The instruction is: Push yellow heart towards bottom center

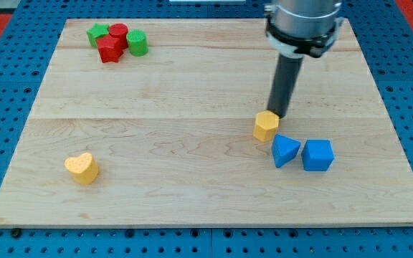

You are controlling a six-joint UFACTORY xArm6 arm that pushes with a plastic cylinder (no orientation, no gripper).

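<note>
Board (192, 93), pale wood, contents listed from the view's left.

1. Yellow heart (82, 168): at about 8 o'clock from board centre, near the lower left corner. Task item; sits alone, nothing touching it.
2. Cluster at 11 o'clock, upper left: green star (97, 33), red cylinder (117, 34), red star (110, 51), green cylinder (137, 44), packed together.
3. Yellow hexagonal block (265, 126): at 4 o'clock, right of centre.
4. My tip (278, 115): bare rod, no jaws, grasping nothing; it stands at the yellow hexagonal block's upper right edge, well apart from the heart.
5. Blue triangular block (285, 150) and blue cube (317, 155): side by side, lower right.

Progress, as judged: push not begun; approach and rightward shove towards 6 o'clock remain.
</note>
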